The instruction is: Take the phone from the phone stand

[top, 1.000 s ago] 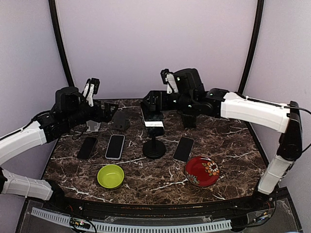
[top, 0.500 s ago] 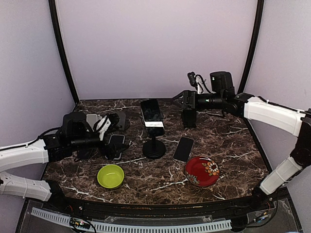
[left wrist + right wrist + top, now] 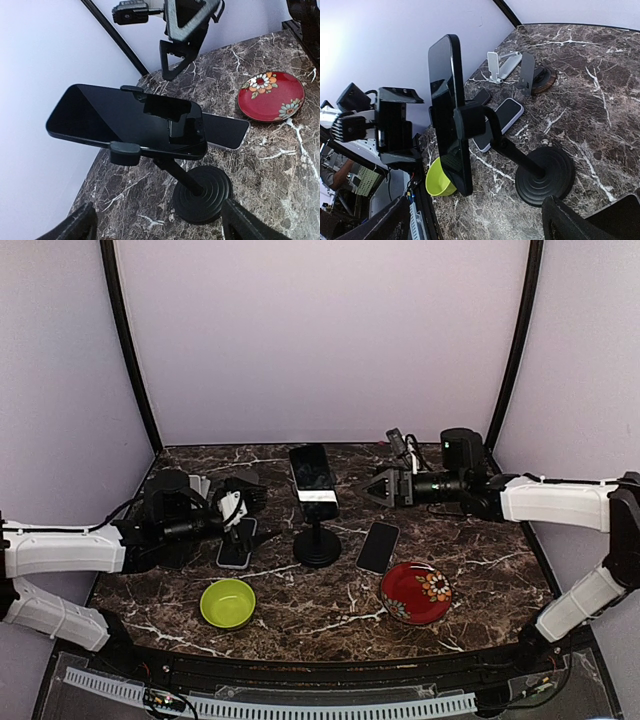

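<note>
Okay — phone (image 3: 313, 475) sits clamped in the stand (image 3: 317, 545) mid-table, left gripper (image 3: 236, 508) and right gripper (image 3: 383, 488) both spread wide, one off each side edge with open gap between — spare phone (image 3: 378, 546) lies flat beside the base.

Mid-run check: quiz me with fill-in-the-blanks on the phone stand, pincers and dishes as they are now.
The phone clamped in the phone stand sits ____ the left pincer and the right pincer.
Both pincers' jaws stand ____, holding nothing.
The bowl is ____ in colour.
The red plate is painted with ____.
Missing words: between, open, green, flowers.
</note>
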You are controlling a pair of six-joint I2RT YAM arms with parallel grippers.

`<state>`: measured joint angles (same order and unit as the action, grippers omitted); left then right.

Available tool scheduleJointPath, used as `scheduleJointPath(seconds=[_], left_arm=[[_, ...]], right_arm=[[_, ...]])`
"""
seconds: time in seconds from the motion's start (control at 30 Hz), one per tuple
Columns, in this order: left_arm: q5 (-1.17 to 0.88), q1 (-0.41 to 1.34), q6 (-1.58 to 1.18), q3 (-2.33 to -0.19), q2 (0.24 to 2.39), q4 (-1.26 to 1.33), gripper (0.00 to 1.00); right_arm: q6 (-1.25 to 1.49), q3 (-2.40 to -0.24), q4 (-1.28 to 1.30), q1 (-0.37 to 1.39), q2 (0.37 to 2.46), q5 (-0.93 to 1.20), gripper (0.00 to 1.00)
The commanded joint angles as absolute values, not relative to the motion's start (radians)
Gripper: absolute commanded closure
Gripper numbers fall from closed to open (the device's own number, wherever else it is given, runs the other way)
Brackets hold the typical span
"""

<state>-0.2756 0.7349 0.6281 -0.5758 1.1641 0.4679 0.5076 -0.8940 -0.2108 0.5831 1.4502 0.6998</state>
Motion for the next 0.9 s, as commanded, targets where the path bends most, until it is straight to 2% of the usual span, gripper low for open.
scheduleJointPath(seconds=[0.0, 0.2, 0.47, 0.87], left_arm=[[-0.316, 0.713, 0.742, -0.595, 1.246, 0.608, 0.15], [-0.355, 0.677, 0.738, -0.589, 1.301, 0.744, 0.15], [-0.429, 0.621, 0.678, -0.592, 1.327, 0.815, 0.14], [-0.477, 0.577, 0.669, -0.618, 1.381, 0.834, 0.14]], right_arm=[[0.619, -0.855, -0.486, 0.573, 1.483, 0.825, 0.09], [0.729, -0.839, -0.667, 0.577, 1.582, 0.887, 0.14], [0.760, -0.881, -0.755, 0.601, 1.705, 0.960, 0.20], [0.914, -0.952, -1.016, 0.634, 1.858, 1.069, 0.38]])
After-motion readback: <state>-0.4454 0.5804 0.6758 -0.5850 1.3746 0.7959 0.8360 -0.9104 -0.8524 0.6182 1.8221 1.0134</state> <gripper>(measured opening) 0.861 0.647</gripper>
